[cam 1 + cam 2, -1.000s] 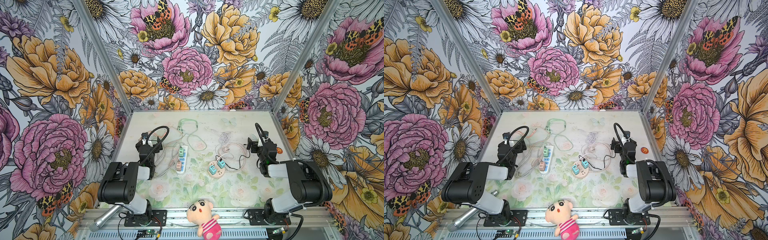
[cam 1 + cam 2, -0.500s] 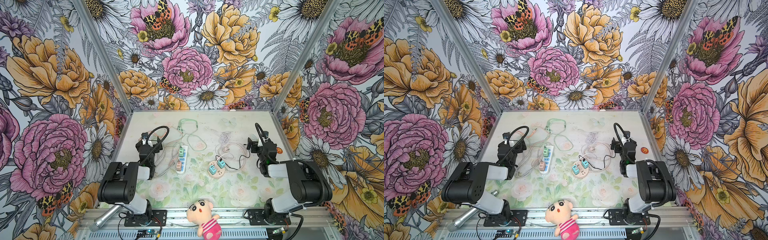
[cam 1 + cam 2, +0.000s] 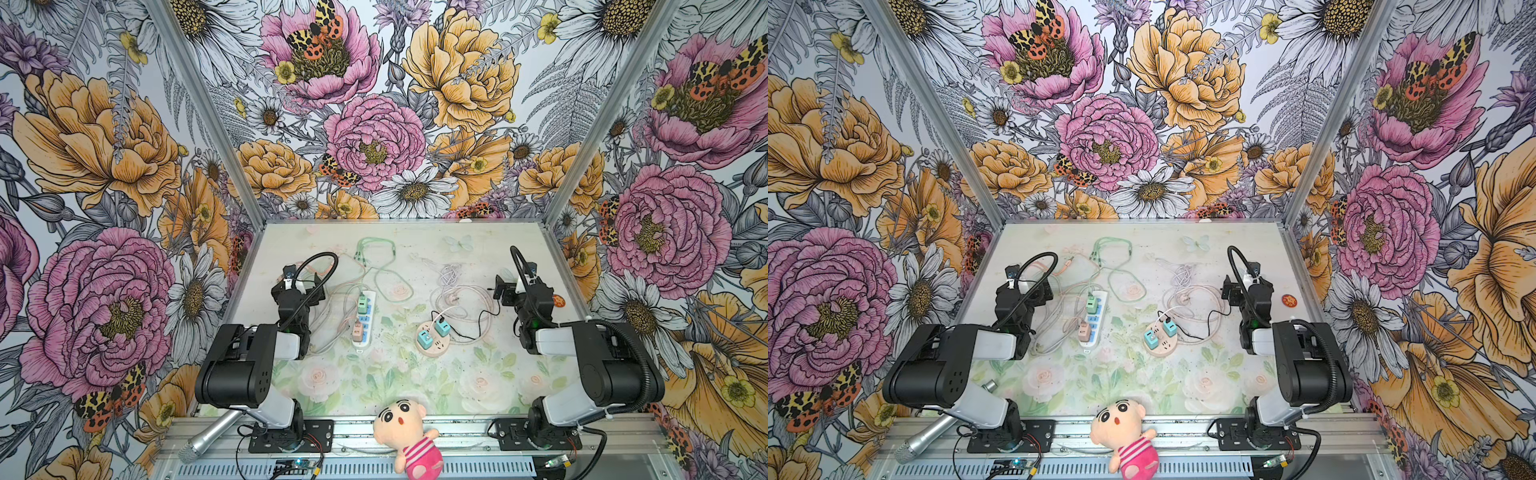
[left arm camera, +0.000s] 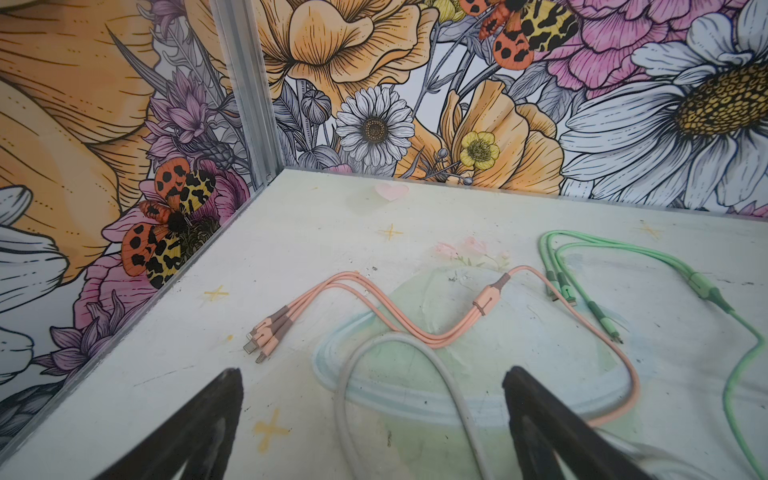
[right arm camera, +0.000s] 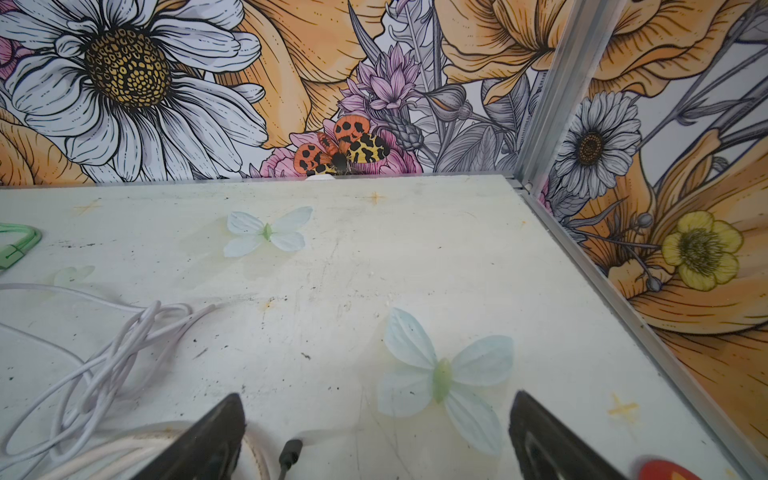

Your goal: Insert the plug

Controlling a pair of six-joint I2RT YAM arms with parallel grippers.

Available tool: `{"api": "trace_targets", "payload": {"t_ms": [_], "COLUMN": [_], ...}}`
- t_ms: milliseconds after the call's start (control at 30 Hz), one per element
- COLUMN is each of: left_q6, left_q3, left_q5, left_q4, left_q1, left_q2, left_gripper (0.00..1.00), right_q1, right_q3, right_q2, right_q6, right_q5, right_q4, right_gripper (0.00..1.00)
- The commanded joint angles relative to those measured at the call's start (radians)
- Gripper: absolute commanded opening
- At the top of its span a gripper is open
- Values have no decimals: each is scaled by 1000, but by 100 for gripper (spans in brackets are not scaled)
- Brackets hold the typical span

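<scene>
In both top views a white power strip (image 3: 365, 321) (image 3: 1094, 319) lies left of centre with a green plug (image 3: 362, 305) and a pink plug (image 3: 356, 331) standing in it. Right of it is a round pink socket (image 3: 432, 348) carrying two teal plugs (image 3: 424, 340) (image 3: 441, 329). My left gripper (image 3: 298, 277) (image 4: 372, 374) hangs open over a grey cable loop (image 4: 415, 345), near the pink cable's connectors (image 4: 266, 336). My right gripper (image 3: 503, 287) (image 5: 378, 398) is open and empty, with a black cable end (image 5: 291, 451) between its fingers on the table.
A green cable (image 4: 582, 253) and a tangle of white cable (image 5: 104, 353) lie toward the back. Flowered walls close three sides. A plush doll (image 3: 409, 432) and a microphone (image 3: 210, 434) rest at the front rail. A red sticker (image 3: 559, 300) is by the right wall.
</scene>
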Motion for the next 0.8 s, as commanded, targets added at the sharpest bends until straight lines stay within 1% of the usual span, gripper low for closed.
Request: {"api": "trace_targets", "payload": {"t_ms": [0,767], "left_q6": [12,12], "left_q3": [12,12], "left_q5": [13,13], "left_q4": [5,6], "left_q1": [-5,-5], "left_q2": [0,0], "left_gripper": [99,99], "right_q1": [-4,-4], "right_q3": [3,15], "right_q2": [-8,-2], "right_q6": [4,3], "right_q5": [10,12], "right_q4": [8,-6], "right_gripper": [100,99]}}
